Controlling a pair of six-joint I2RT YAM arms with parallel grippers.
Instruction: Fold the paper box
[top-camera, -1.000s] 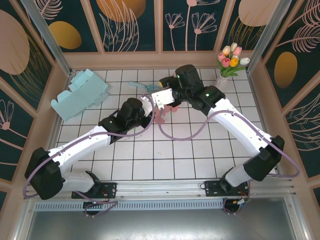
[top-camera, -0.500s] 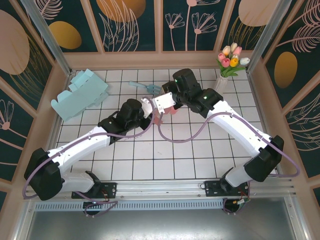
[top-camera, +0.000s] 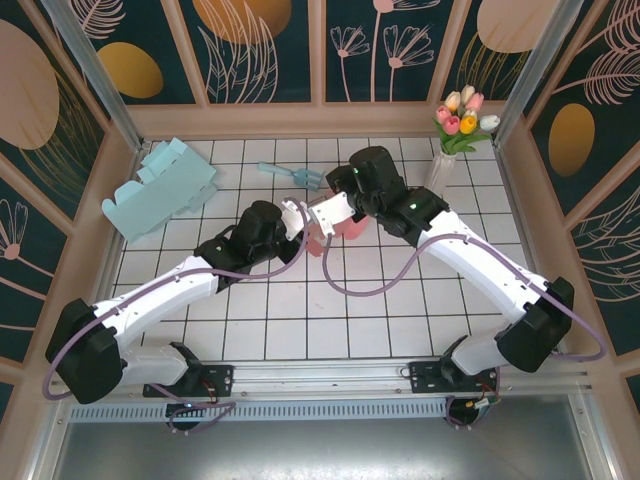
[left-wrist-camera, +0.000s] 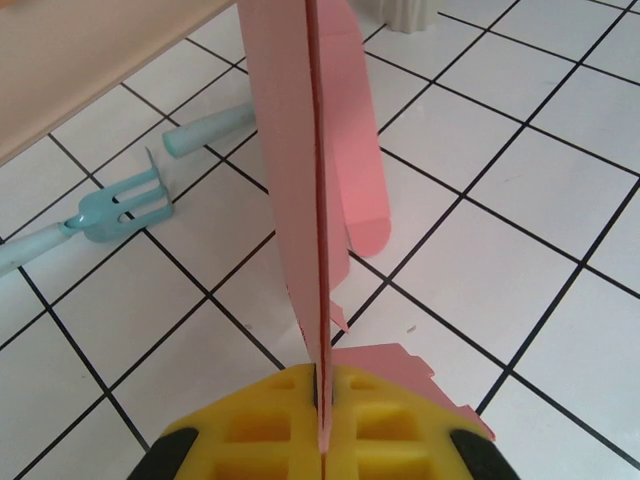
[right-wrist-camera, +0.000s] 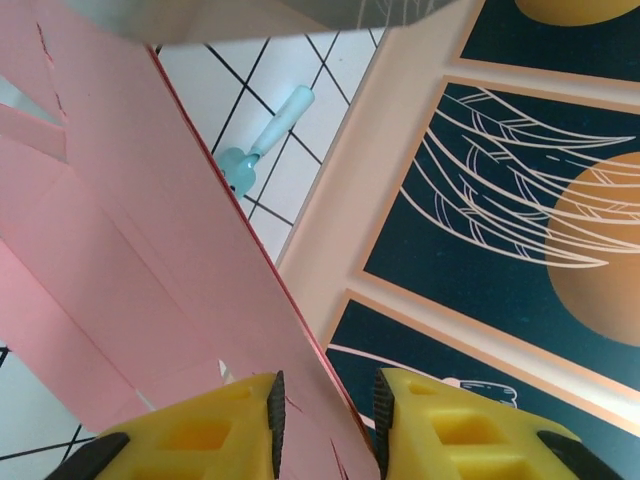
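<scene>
Under the left tool (left-wrist-camera: 320, 405) the worktop (left-wrist-camera: 520, 250) is a white surface ruled into squares by thin dark lines. It is brightly and evenly lit, with only soft shadows. Ahead of that tool and to its left, a plain peach skirting board (left-wrist-camera: 90, 70) rises from the worktop's edge. Beyond the right tool (right-wrist-camera: 325, 400), peach framing (right-wrist-camera: 350, 200) divides the wall (right-wrist-camera: 520, 130) into dark teal panels painted with pale leaf outlines and an orange disc (right-wrist-camera: 600, 240). From above, such panelled walls close the worktop on three sides. Slanted metal posts (top-camera: 90, 75) stand in the far corners, and an aluminium rail (top-camera: 330, 380) runs along the near edge behind both tools.
</scene>
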